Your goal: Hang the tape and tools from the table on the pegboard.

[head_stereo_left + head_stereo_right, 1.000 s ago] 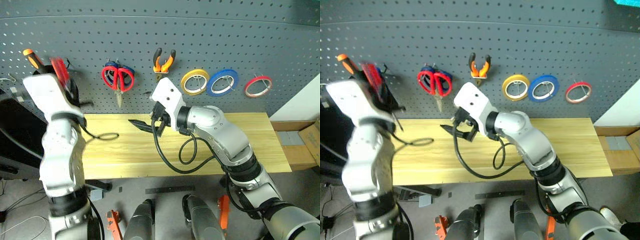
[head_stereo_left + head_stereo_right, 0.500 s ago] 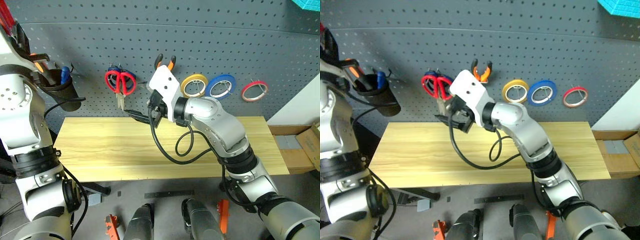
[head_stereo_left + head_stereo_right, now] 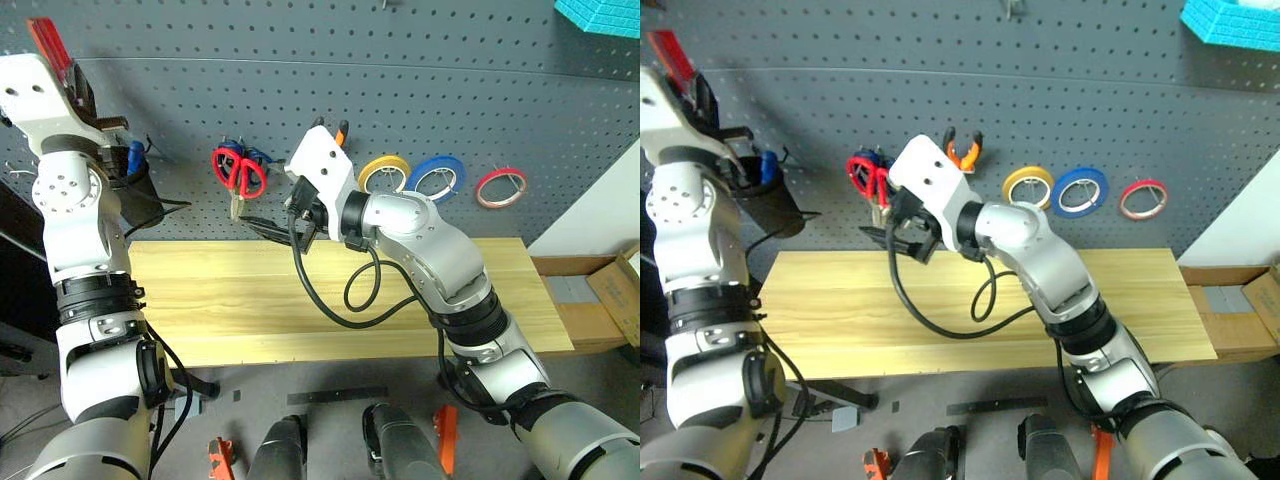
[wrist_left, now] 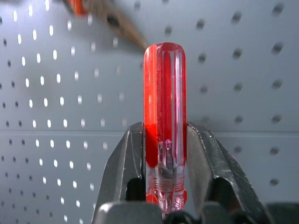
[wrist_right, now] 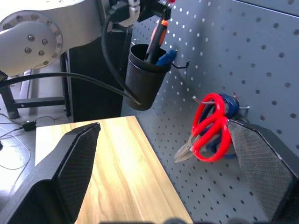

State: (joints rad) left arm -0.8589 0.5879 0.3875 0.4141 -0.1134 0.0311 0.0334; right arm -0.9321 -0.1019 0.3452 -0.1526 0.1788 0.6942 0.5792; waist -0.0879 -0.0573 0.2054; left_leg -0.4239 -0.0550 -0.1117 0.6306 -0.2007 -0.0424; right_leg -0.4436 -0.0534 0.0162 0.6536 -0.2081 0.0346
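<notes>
1. The left gripper point(image 4: 163, 163) is up high on the left, near the pegboard point(image 3: 480, 90), its fingers point(image 4: 124, 161) clamped on the red-handled screwdriver point(image 4: 164, 112), handle end poking out past the tips.
2. That clear red plastic handle looks hard, light and smooth, so it could well slip or twist in a loose pinch. The fingers squeeze the handle low on its sides, which seems a sound hold.
3. The shaft runs back behind the fingers; hard to tell how far it sticks out.
4. Just below waits a black cup point(image 5: 145, 77) hooked on the board, already holding an orange-handled screwdriver point(image 5: 156, 39).
5. The right gripper point(image 5: 163, 163) hovers over the far edge of the tabletop point(image 3: 400, 330), fingers spread wide and empty.
6. Red scissors point(image 3: 238, 172), pliers point(image 3: 961, 148) and red tape ring point(image 3: 501, 186) already hang on the board.
</notes>
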